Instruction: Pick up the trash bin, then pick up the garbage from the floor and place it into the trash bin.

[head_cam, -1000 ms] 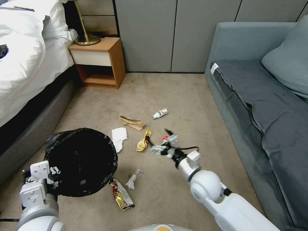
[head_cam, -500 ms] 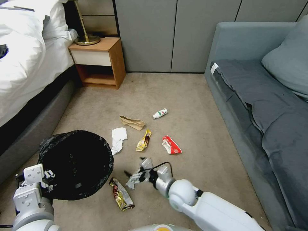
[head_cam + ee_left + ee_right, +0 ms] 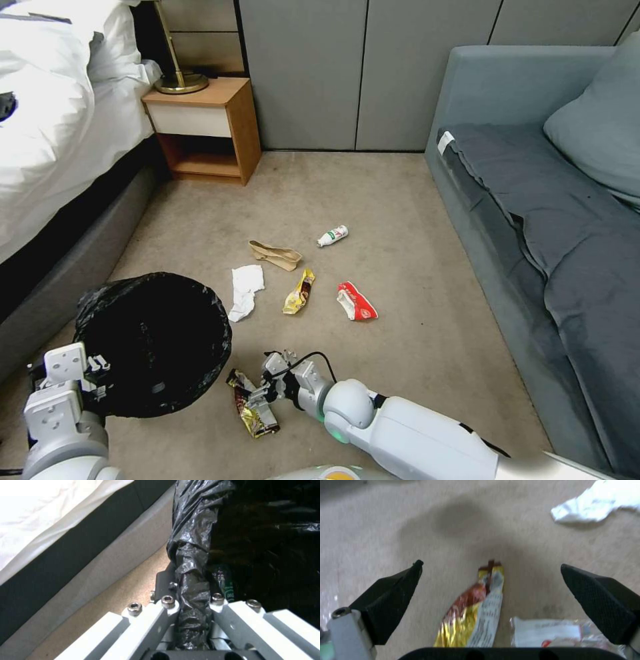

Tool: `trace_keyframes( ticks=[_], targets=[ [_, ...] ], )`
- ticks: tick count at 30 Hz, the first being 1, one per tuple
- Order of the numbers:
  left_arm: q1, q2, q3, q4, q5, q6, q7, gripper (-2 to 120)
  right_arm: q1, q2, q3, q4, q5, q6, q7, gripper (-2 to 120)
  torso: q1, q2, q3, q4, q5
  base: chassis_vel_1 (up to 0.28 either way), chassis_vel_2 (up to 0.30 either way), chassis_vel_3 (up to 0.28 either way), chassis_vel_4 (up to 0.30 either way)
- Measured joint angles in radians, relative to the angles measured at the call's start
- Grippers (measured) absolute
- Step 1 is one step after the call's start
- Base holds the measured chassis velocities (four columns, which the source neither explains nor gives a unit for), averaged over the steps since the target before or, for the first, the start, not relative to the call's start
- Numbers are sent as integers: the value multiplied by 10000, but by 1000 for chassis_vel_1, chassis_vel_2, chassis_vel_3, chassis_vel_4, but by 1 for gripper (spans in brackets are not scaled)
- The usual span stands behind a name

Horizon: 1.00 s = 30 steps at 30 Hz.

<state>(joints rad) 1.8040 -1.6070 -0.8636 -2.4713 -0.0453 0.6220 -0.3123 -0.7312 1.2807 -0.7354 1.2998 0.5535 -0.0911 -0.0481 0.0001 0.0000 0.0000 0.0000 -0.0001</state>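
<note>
Right gripper spread over gold wrapper at bin's four o'clock — lower squarely, pinch mid-length; left gripper clamps the rim.

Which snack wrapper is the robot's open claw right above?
The gold and red wrapper beside the trash bin, under the right gripper. The yellow wrapper and red wrapper lie farther away.

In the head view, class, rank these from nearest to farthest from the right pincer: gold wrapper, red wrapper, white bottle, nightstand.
1. Gold wrapper, directly under the right pincer.
2. Red wrapper, mid-floor toward the sofa.
3. White bottle, farther up the carpet.
4. Nightstand, by the bed at the wall.
</note>
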Motion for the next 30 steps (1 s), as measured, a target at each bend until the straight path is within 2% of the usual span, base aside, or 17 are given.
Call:
trace_keyframes(
  ticks=[12,30],
  targets=[
    [-84,-15,82,185,113,-11,0,1,202,486,-312,-1382,-58,208,-722,100,0,0,0,0,0,0,0,0,0],
    [-60,-11,159,228,266,-88,0,1,158,1289,-525,-3663,-528,1159,-1419,100,0,0,0,0,0,0,0,0,0]
  ],
)
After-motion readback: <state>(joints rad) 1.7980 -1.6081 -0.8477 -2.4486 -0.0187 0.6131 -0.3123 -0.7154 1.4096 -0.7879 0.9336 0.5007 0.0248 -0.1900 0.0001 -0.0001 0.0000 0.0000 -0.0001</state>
